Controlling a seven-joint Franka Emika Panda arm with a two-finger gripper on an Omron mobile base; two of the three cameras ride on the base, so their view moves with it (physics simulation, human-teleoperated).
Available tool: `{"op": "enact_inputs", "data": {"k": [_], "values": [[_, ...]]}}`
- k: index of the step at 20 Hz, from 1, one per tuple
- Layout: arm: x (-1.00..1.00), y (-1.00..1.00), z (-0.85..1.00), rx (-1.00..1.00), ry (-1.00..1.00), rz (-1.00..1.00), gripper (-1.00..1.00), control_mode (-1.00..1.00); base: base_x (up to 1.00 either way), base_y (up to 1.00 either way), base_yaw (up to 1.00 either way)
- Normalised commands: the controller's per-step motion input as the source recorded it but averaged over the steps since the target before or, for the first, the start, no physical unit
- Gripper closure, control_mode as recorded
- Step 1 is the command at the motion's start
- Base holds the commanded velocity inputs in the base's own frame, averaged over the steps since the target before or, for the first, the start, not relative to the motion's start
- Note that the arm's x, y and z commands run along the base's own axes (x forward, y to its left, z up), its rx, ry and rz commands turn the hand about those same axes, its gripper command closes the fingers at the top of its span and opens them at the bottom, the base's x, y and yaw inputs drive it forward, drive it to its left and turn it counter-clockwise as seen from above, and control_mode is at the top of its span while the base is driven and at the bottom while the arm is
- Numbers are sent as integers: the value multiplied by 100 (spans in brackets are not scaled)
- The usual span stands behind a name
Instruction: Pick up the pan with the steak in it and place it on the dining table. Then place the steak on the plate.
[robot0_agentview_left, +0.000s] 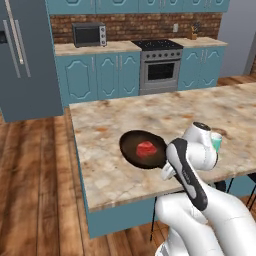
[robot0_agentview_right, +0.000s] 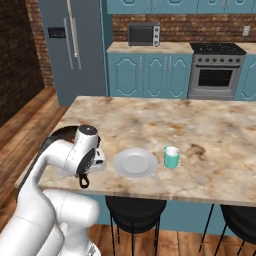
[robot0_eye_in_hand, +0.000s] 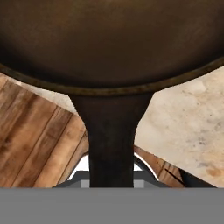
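The black pan (robot0_agentview_left: 134, 142) sits low over the front left part of the dining table (robot0_agentview_left: 150, 110), with the red steak (robot0_agentview_left: 145, 148) near its middle. My gripper (robot0_agentview_left: 167, 172) is at the pan's near side, shut on the handle (robot0_eye_in_hand: 111, 140), which runs straight down between the jaws in the hand view. The pan's brown bowl (robot0_eye_in_hand: 109, 39) spans the top of that view, and the fingertips show on either side of the handle. I cannot tell whether the pan touches the stone. The pale plate (robot0_agentview_right: 135, 163) lies to the right of my arm, near the table's front edge.
A teal mug (robot0_agentview_right: 171, 157) stands just right of the plate. Black stools (robot0_agentview_right: 132, 210) are tucked under the table's near side. The table edge and wooden floor (robot0_eye_in_hand: 30, 140) lie right below the pan handle. The stove (robot0_agentview_left: 160, 65) and fridge (robot0_agentview_left: 25, 55) are far behind.
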Motion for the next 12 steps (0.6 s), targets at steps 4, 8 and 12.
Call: {"op": "enact_inputs", "data": {"k": [4, 8, 12], "values": [[38, 26, -23, -12, 3, -25, 100, -100, 0, 0, 0], [20, 10, -14, -7, 4, -17, 100, -100, 0, 0, 0], [10, 4, -11, -3, 3, 0, 100, -100, 0, 0, 0]]}}
